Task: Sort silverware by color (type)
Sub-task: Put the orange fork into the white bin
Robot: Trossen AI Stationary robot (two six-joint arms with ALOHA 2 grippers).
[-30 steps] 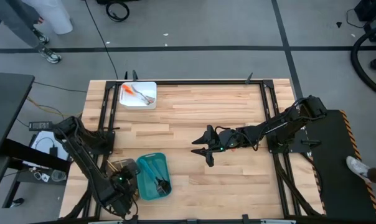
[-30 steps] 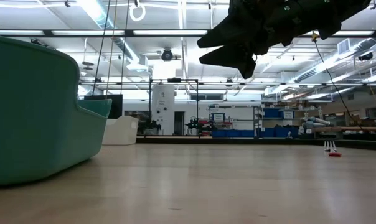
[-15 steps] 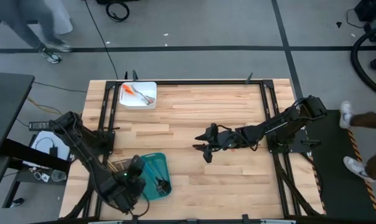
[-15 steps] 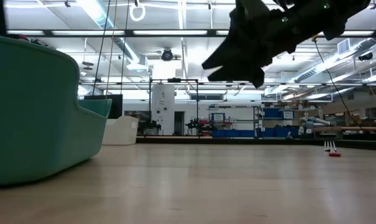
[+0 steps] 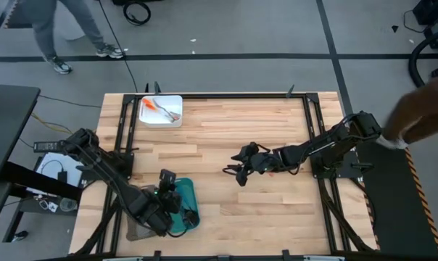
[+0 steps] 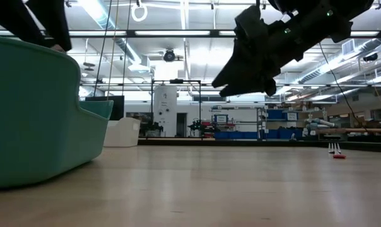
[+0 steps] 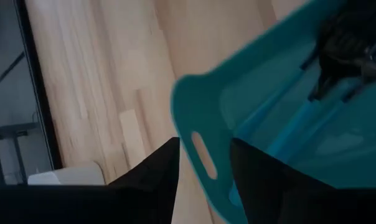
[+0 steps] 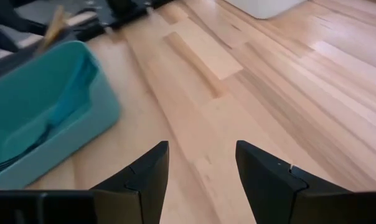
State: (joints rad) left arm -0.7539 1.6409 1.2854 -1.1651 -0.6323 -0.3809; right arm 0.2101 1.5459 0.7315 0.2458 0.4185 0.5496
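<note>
A teal tray (image 5: 184, 210) near the table's front left holds teal silverware (image 7: 294, 124) and dark pieces (image 7: 343, 43). My left gripper (image 5: 168, 187) hangs open over the tray's far end. In the left wrist view its fingers (image 7: 157, 174) stand on either side of the end rim with the handle slot (image 7: 202, 155). I cannot tell whether they touch it. A white tray (image 5: 162, 110) at the far left holds orange and silver pieces (image 5: 155, 106). My right gripper (image 5: 235, 172) is open above the bare middle of the table, with nothing between its fingers (image 8: 144, 174).
A grey tray (image 5: 135, 232) lies left of the teal one, mostly under my left arm; a gold piece (image 8: 54, 28) shows there. Black frame rails (image 5: 317, 138) border the table. A person walks beyond the far edge and another shows at the right. Bare wood lies between the arms.
My left gripper has swung from over the grey tray toward the table's right and a little farther back. It has rolled about its own axis and now hangs over the teal tray's far end. My right gripper has tipped downward in place. The trays have not moved.
</note>
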